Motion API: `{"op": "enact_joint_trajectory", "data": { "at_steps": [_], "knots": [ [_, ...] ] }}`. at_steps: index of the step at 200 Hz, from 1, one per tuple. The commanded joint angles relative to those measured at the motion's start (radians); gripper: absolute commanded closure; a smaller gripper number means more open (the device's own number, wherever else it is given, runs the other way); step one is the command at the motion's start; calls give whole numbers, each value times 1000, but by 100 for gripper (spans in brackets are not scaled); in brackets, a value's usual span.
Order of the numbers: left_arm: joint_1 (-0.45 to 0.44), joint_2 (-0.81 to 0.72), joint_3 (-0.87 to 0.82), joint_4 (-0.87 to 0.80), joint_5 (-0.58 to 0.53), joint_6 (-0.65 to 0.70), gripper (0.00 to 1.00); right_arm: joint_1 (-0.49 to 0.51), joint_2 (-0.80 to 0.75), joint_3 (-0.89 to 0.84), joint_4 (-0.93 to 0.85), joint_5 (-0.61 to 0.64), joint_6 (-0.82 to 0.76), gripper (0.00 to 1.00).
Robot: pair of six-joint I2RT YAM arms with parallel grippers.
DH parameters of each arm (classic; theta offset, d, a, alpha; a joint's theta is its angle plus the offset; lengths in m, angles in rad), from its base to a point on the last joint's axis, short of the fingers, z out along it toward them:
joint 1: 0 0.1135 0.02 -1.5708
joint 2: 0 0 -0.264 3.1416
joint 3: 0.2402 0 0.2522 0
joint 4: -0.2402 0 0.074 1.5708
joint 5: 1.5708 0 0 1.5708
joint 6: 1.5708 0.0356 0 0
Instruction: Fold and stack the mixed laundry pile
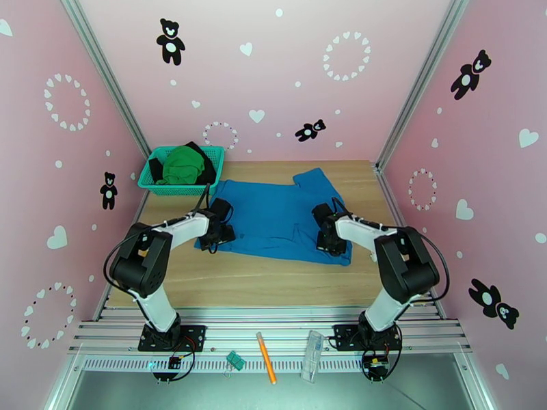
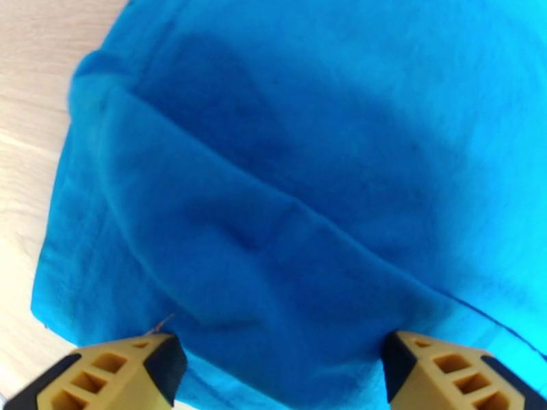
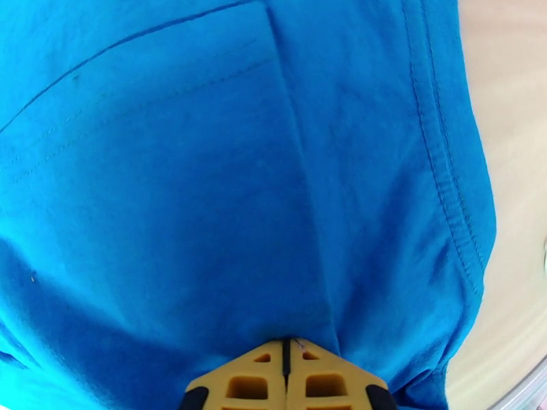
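Blue shirt [image 1: 277, 216] lay flat mid-frame; bare wooden tabletop [image 1: 260, 281] below it. Left gripper [image 2: 284, 353], fingers apart, at shirt's left edge; right gripper [image 3: 287, 353], fingers together, at right edge. Pink walls [image 1: 301, 70].

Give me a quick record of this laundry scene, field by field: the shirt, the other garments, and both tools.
blue shirt: spread out on the wooden table, pocket side up
green garment: bunched in the teal mesh basket
black garment: same basket, showing at both sides of the green one
left tool: open, over the shirt's edge
right tool: shut, apparently pinching shirt fabric
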Motion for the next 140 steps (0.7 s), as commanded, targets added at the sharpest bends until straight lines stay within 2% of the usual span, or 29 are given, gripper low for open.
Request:
{"op": "enact_joint_trajectory", "data": {
  "at_steps": [1, 67, 140],
  "knots": [
    [-19, 138, -214, -39, 145, -67, 16, 5, -36, -75, -90, 10, 57, 96],
    [-158, 63, -364, 5, 125, -191, 15, 9, -142, -175, -102, 24, 105, 93],
    [-294, -82, -494, -44, 92, -345, 15, 7, -138, -172, -103, 22, 92, 94]
  ]
}}
